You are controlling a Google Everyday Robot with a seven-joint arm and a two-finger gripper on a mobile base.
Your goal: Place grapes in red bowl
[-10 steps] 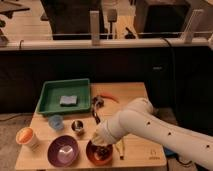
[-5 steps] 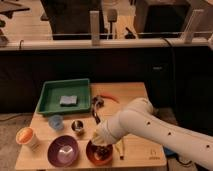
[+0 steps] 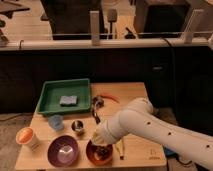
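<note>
Gripper over the red bowl

We see the gripper [image 3: 101, 146] held above the red bowl [image 3: 92, 156], beside the purple bowl [image 3: 63, 150], fingers drawn together. The grapes are visible; they lie in the red bowl.

Glossy red bowl [image 3: 98, 154], matt wooden table [image 3: 137, 95], hand [image 3: 101, 145] above bowl

Shut gripper [image 3: 101, 146] sits over round red-orange bowl [image 3: 98, 153]. Purple bowl [image 3: 63, 150] just left, small metal cup [image 3: 77, 127] behind; table front-right [image 3: 142, 155] free.
</note>
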